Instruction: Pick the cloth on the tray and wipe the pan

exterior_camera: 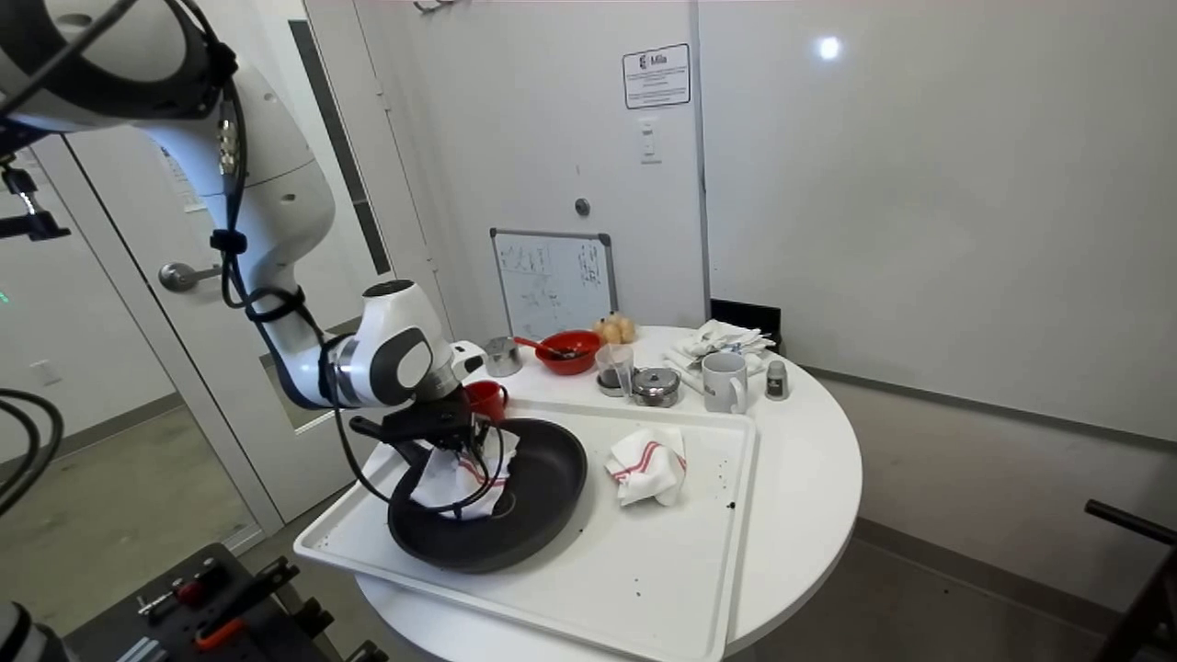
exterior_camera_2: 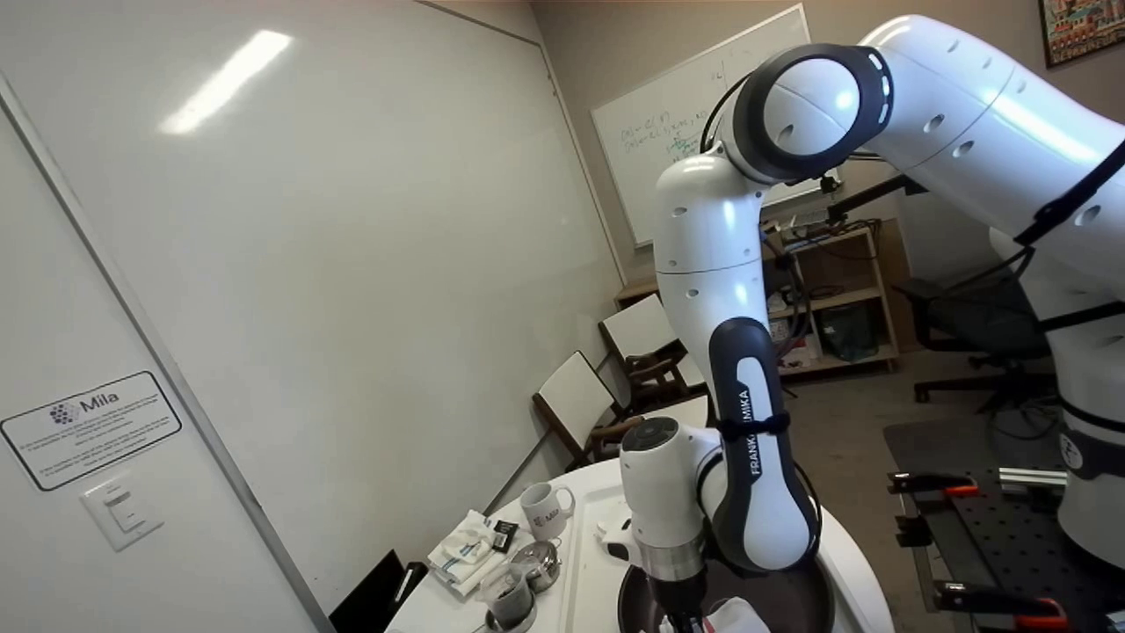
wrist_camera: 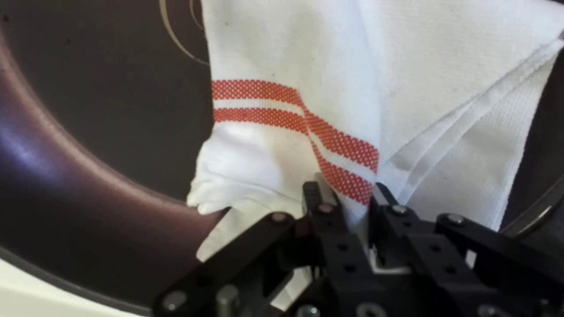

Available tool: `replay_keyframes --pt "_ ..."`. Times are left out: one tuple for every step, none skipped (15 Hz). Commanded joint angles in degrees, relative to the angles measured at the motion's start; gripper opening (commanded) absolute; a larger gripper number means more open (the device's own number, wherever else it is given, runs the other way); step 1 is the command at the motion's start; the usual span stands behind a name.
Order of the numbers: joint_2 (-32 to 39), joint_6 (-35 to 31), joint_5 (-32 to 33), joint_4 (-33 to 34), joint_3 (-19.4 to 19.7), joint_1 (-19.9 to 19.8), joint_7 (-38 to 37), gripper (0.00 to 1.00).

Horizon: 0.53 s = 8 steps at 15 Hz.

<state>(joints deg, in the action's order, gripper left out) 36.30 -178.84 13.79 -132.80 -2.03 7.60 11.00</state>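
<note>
1. My black two-fingered hand (wrist_camera: 348, 193) is clenched on the white fabric towel with red stripes (wrist_camera: 352, 66), a fold of it pinched between both fingertips; in the wrist view the stripes slant from ten o'clock down to my grip.
2. I hold the towel inside the round black frying pan (exterior_camera: 542, 496), toward ten o'clock of the pan's middle in an exterior view.
3. Thin pale curved lines (wrist_camera: 175, 38) show on the pan's floor, toward eleven o'clock in the wrist view.
4. The pan sits on the large flat white rectangular tray with a low rim (exterior_camera: 671, 561), toward nine o'clock of its middle.
5. A smaller crumpled white cloth (exterior_camera: 644, 469), also red-striped, lies on the same tray toward two o'clock, apart from the pan.
6. The tray stands on a round white table (exterior_camera: 809, 496).
7. Past the tray's far rim I see a round red bowl (exterior_camera: 565, 366) at twelve o'clock, a lidded metal pot (exterior_camera: 656, 388) at one, and a white mug (exterior_camera: 723, 384) between one and two; the mug shows in both exterior views.
</note>
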Motion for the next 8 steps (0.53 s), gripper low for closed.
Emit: replay_keyframes --pt "1.73 -1.14 -0.26 0.75 0.22 -2.25 0.7 0.1" --pt "1.94 -1.13 -0.41 0.74 0.27 -2.92 0.71 0.1" --pt "2.08 -1.29 -0.44 0.65 2.17 -2.05 0.02 0.1" --pt "2.29 -1.3 -0.46 0.68 3.02 -1.98 -0.19 0.1" --pt "2.42 -1.42 -0.57 0.59 5.23 -0.73 -1.03 0.1" --pt "2.53 -1.46 -0.63 0.56 6.53 -0.12 -1.5 0.1" --pt "2.52 -1.66 -0.66 0.35 8.32 0.98 -2.18 0.1" --pt "2.55 -1.83 -0.75 0.26 10.71 2.81 -3.27 0.1"
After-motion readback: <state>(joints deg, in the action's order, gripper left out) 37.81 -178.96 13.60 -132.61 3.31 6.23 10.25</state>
